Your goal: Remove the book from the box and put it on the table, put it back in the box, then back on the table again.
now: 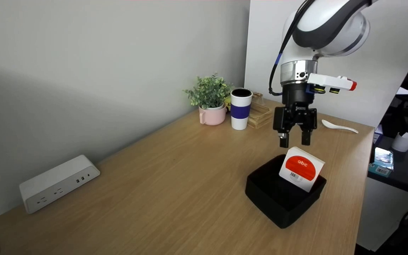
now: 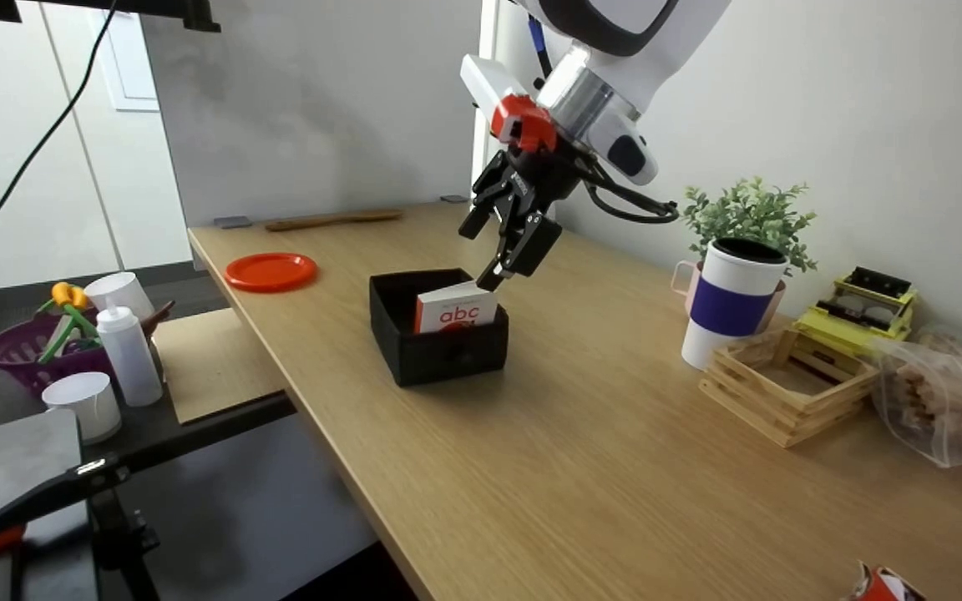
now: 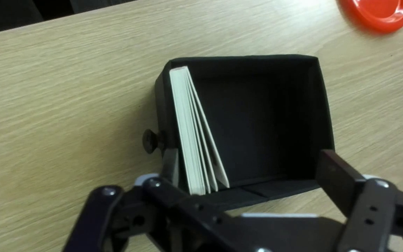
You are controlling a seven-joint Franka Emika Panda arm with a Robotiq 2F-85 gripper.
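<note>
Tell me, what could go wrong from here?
The small white book with a red-orange patch has splayed pages, so the open black fingers might catch only some. It leans close to one wall of the low, open black box, so a finger could bump that wall and shift the box.

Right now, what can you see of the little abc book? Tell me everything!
The book is small, white and looks like paper or card, with "abc" lettering on a red-orange patch and a barcode beneath. Its pages fan slightly apart. It stands tilted inside the black box, seemingly leaning on the wall with the knob. The open gripper hangs above without gripping it.
</note>
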